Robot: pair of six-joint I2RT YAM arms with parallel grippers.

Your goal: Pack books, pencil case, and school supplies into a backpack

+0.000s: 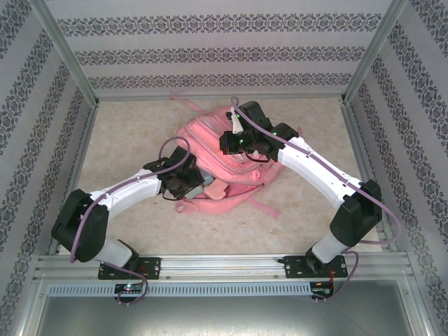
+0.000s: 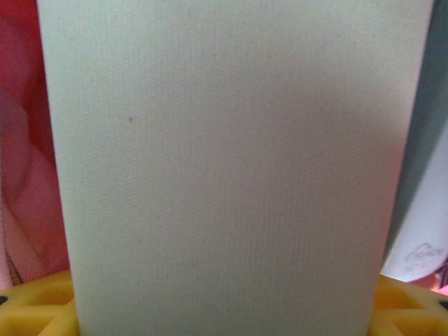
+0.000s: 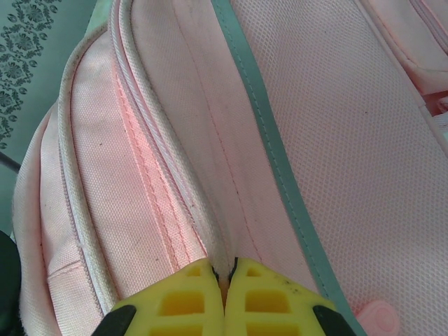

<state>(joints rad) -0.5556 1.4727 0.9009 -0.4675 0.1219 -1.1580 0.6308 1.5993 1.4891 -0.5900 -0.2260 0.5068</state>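
Observation:
The pink backpack (image 1: 210, 136) lies in the middle of the table. Its woven fabric and teal trim show in the right wrist view (image 3: 336, 140). My right gripper (image 1: 234, 143) (image 3: 225, 276) is shut on a fold of backpack fabric beside a pale zipper seam. My left gripper (image 1: 189, 183) sits at the backpack's near left edge. In the left wrist view the pale mint-green pencil case (image 2: 224, 168) stands between the yellow fingers (image 2: 42, 301), which are opening. Pink backpack fabric (image 2: 21, 140) shows to its left.
Pink straps (image 1: 262, 206) trail from the backpack toward the near right. Patterned walls and metal posts (image 1: 66, 56) close in the beige table (image 1: 126, 140) on three sides. A white printed surface (image 2: 420, 252) shows right of the case.

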